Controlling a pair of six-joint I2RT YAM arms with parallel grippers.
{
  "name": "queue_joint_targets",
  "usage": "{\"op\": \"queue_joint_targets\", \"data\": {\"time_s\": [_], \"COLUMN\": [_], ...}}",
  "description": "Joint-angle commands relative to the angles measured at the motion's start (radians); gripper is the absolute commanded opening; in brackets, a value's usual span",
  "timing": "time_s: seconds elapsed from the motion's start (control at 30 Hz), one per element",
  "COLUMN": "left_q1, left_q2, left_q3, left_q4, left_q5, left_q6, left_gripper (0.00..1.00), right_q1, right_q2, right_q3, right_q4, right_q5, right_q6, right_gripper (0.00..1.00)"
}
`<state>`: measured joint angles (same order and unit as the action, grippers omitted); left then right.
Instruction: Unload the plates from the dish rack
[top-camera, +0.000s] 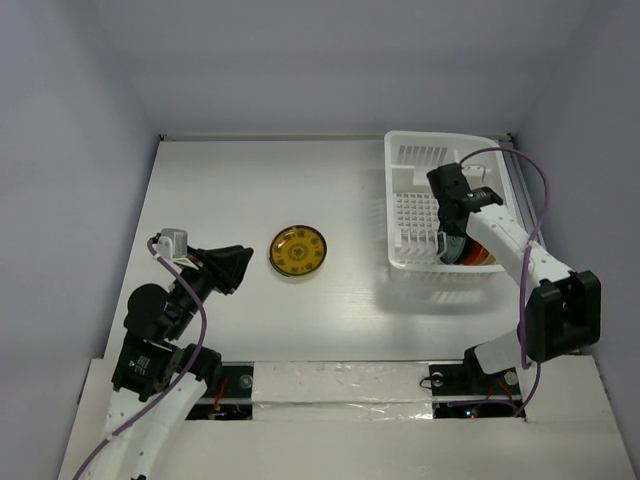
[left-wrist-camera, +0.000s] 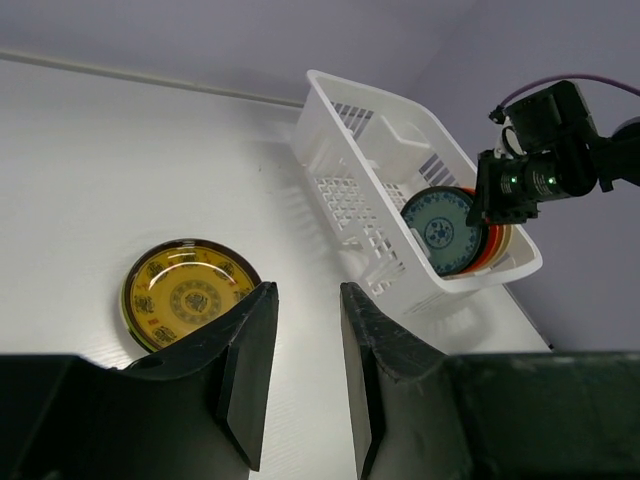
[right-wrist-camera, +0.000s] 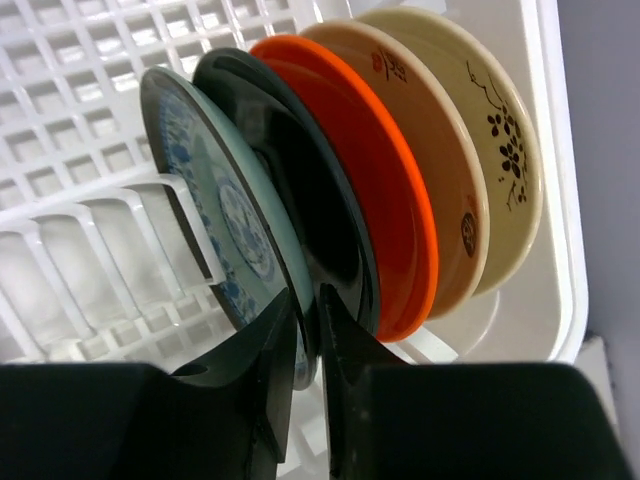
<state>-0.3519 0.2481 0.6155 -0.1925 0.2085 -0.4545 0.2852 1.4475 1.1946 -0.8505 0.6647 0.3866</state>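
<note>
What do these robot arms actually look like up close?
The left arm and right arm are white with chunky black joints, each trailing a purple cable. The left tool and right tool are black, two-fingered; green lights glow behind the right one.

Plates: 6 total. 5 in dish rack (top-camera: 415, 215): 1 green plate (right-wrist-camera: 225, 210), 1 black plate (right-wrist-camera: 310, 170), 1 orange-red plate (right-wrist-camera: 380, 190), 1 peach plate (right-wrist-camera: 440, 170) w/ red marks, 1 cream plate (right-wrist-camera: 500, 150) w/ dark sprig. 1 yellow plate (top-camera: 297, 251) on worktop (top-camera: 220, 190). Dish racks: 1. Robot arms: 2, left arm (top-camera: 165, 320) & right arm (top-camera: 510, 245).
</note>
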Motion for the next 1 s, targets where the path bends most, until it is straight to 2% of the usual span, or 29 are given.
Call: {"op": "queue_joint_targets", "data": {"time_s": [0.0,0.07,0.23,0.4,0.57,0.7,0.97], "left_q1": [-0.004,-0.004,-0.004,-0.004,-0.004,-0.004,-0.004], "left_q2": [-0.009,-0.010,-0.009,-0.007,-0.007,-0.006,0.002], "left_q3": [0.021,0.021,0.023,0.021,0.021,0.020,0.020], "left_q4": [0.033,0.033,0.031,0.033,0.033,0.033,0.034], "left_q5": [-0.003,-0.004,-0.008,-0.004,-0.006,-0.003,-0.001], "left_q6": [-0.001,0.000,-0.003,-0.003,-0.003,-0.003,-0.003], "left_gripper": [0.29,0.29,0.29,0.29,0.29,0.29,0.29], "right_q1": [0.025,0.035,0.101,0.167,0.189,0.210,0.264], "right_q2": [0.020,0.027,0.051,0.112,0.108,0.056,-0.084], "right_q3": [0.059,0.069,0.091,0.175,0.253,0.290,0.341], "right_q4": [-0.073,-0.087,-0.101,-0.226,-0.277,-0.291,-0.277], "right_q5": [0.087,0.104,0.167,0.283,0.317,0.335,0.329], "right_q6": [-0.002,0.000,-0.009,0.044,0.051,0.063,0.087], "right_gripper": [0.19,0.13,0.10,0.08,0.04,0.00,0.00]}}
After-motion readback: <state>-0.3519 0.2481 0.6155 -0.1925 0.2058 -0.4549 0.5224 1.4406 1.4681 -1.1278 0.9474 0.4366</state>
